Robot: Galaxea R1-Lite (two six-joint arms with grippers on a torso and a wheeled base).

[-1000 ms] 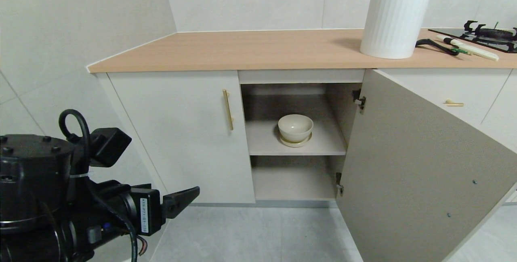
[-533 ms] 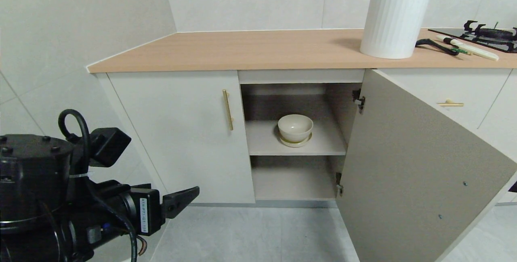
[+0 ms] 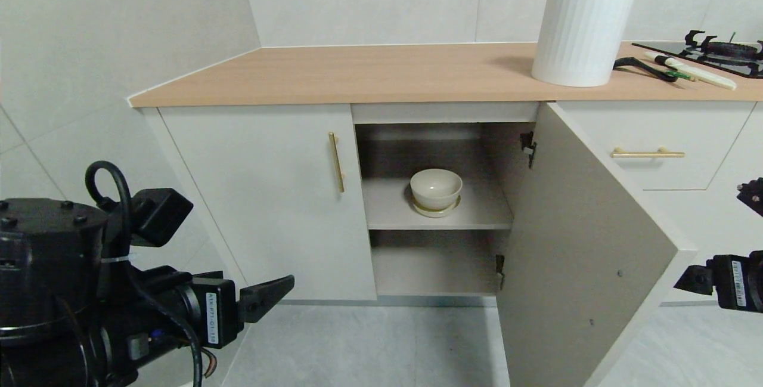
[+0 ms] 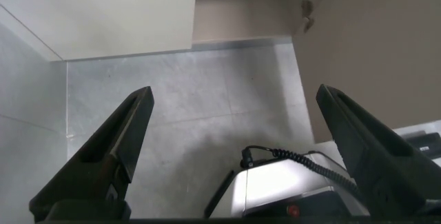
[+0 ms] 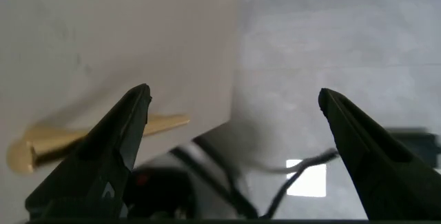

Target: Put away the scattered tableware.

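One bowl [image 3: 436, 187], one saucer [image 3: 436, 210]: bowl sits on the saucer, on the upper shelf [image 3: 387, 205] of the cabinet [image 3: 444, 112] under the table [image 3: 357, 74]. Bowl upright, mouth up; round, so no long side to note. Lower shelf [image 3: 429, 271] beneath it. Two doors: left door [image 3: 268, 196] shut, right door [image 3: 584, 244] swung wide open.

Two hands. Left hand [image 4: 234, 93] low by the left door, over the floor [image 3: 369, 345], fingers apart, holding nothing. Right hand [image 5: 233, 92] at the outer face of the open door, fingers apart, holding nothing; the door's gold handle [image 5: 96, 138] just beside one finger.

On the table: one white ribbed canister [image 3: 587, 23], two utensils [image 3: 679, 71] beside it
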